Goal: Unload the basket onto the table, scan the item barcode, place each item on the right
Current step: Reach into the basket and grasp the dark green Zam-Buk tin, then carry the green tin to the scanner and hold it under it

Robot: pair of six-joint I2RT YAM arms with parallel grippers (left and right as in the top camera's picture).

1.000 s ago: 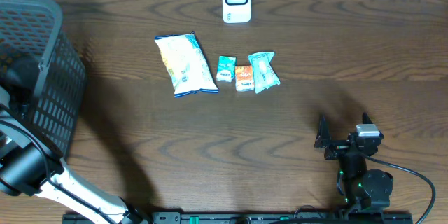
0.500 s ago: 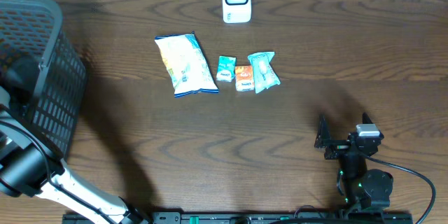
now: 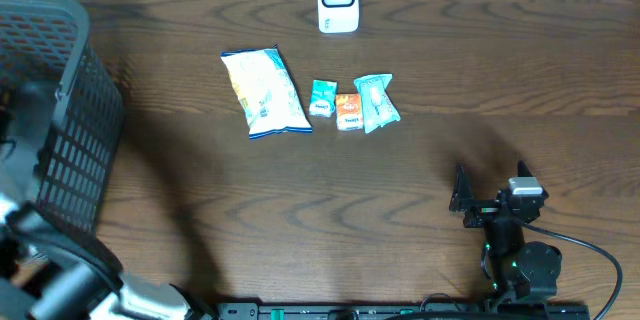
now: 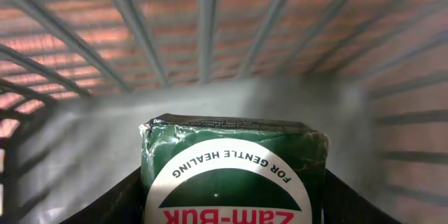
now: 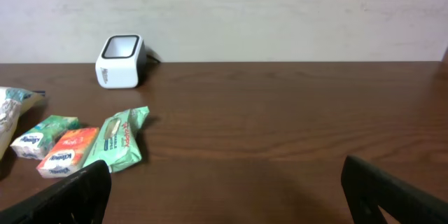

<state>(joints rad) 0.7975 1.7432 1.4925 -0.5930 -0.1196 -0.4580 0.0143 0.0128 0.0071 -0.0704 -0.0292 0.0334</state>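
Left jaws now tighter on green packet in basket — right jaws wide, empty.

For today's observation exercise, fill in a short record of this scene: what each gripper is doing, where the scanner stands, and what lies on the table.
Left gripper: inside the basket, closed on a green Zam-Buk pack
Right gripper: open, empty, well above the table
Scanner: upright at the table's far edge
Laid out on table: snack bag, teal packet, orange packet, pale green pack
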